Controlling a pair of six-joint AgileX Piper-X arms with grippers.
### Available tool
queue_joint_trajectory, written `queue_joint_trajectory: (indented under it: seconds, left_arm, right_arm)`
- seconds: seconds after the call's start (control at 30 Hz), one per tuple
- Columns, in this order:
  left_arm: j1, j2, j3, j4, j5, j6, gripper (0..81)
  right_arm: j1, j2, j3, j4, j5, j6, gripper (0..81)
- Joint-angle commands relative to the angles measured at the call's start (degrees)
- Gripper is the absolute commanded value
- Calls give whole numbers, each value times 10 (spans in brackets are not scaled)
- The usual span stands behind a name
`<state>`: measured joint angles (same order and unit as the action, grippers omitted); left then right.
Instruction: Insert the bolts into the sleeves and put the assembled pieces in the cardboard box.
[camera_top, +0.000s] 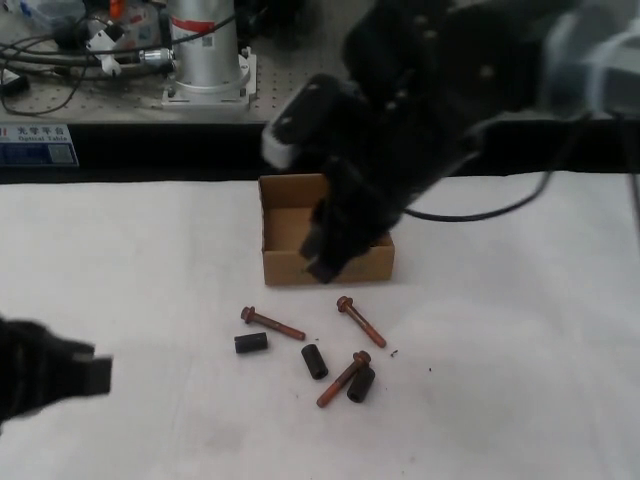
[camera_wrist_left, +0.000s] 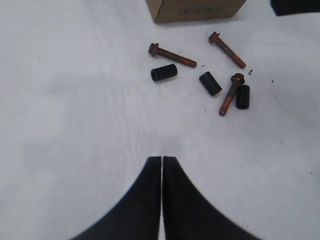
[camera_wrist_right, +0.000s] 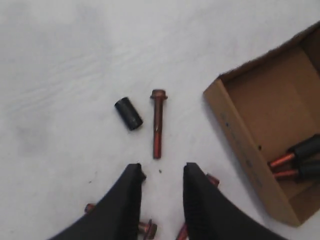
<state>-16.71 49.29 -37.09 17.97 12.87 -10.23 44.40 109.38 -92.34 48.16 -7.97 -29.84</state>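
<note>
Nearest, left gripper: black fingers pressed together, nothing between them, over bare white cloth; cut off at the edge in the high view.
Mid-cloth: three rust-orange flanged bolts and three short black cylindrical sleeves, loose, one pair just beside each other.
Above them, right gripper: fingers spread, empty, hiding parts of the bolts below it.
Brown cardboard box: open-topped, holding two assembled pieces, cut off at the frame edge.
Behind: perforated metal bench, silver cylinder, cables.
</note>
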Motion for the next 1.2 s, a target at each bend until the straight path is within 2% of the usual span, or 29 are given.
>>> queue_joint_trajectory:
  seconds: [0.0, 0.13, 0.3, 0.37, 0.47, 0.67, 0.87, 1.17]
  left_arm:
    - [4, -117, 55, 46, -2, -14, 6]
    - [4, -190, 76, 88, -2, -14, 6]
    - [4, -254, 87, 125, -2, -14, 6]
    - [4, -271, 87, 142, -2, -14, 6]
    - [4, -285, 87, 160, -2, -12, 6]
    - [4, -288, 87, 172, -2, -12, 6]
    - [4, -288, 87, 188, -2, -9, 6]
    - [4, -288, 87, 197, -2, -9, 6]
  right_arm:
    - [9, 29, -32, 5, 14, -29, 216]
    - [30, 87, -81, 4, 36, -69, 218]
    - [43, 155, -133, 4, 36, -76, 219]
    - [47, 173, -148, 12, 36, -75, 261]
    - [56, 187, -153, 30, 73, -75, 349]
    - [71, 201, -153, 55, 70, -75, 309]
    - [85, 211, -153, 51, 70, -75, 310]
    - [81, 219, -153, 52, 74, -75, 310]
